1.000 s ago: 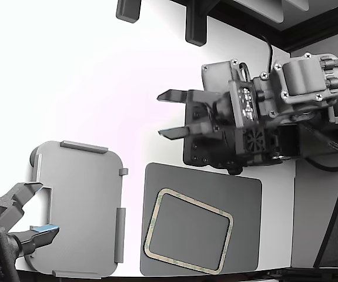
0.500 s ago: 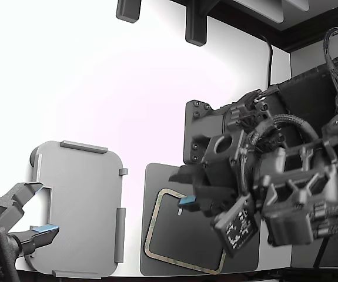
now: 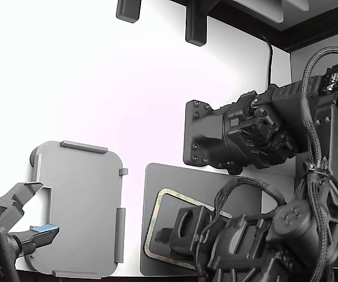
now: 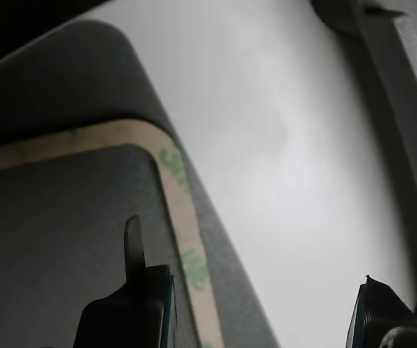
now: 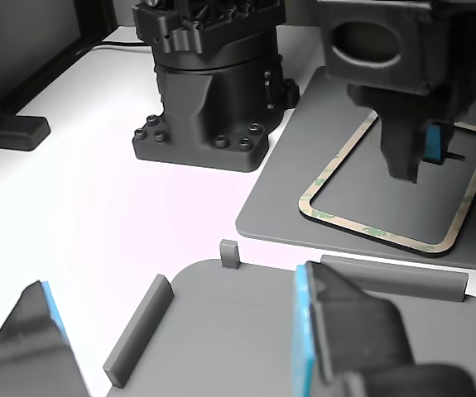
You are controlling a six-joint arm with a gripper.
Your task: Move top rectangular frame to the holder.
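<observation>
The top rectangular frame (image 3: 155, 220) is a thin tan outline with greenish patches, lying flat on a dark grey mat (image 3: 157, 176). My gripper (image 4: 252, 308) hangs low over it, open. One finger (image 4: 132, 290) is inside the frame's opening, near a corner of the frame (image 4: 183, 217). The other finger (image 4: 371, 312) is also over the frame's opening. In the other view the gripper (image 5: 422, 153) stands above the frame (image 5: 337, 165). The holder (image 3: 80, 205), a light grey tray with raised edge tabs, lies at the exterior view's left with nothing in it.
A second gripper (image 3: 30, 214) with blue pads sits by the holder's near-left corner; its fingers (image 5: 337, 339) fill the other view's foreground over the holder (image 5: 246, 306). A black arm base (image 5: 209, 83) stands behind the mat (image 5: 287, 207). The arm's body hides the mat's right half in the exterior view.
The arm has swung down from above the mat's far edge to low over the frame, and now covers much of it. Frame, holder and second gripper have not moved.
</observation>
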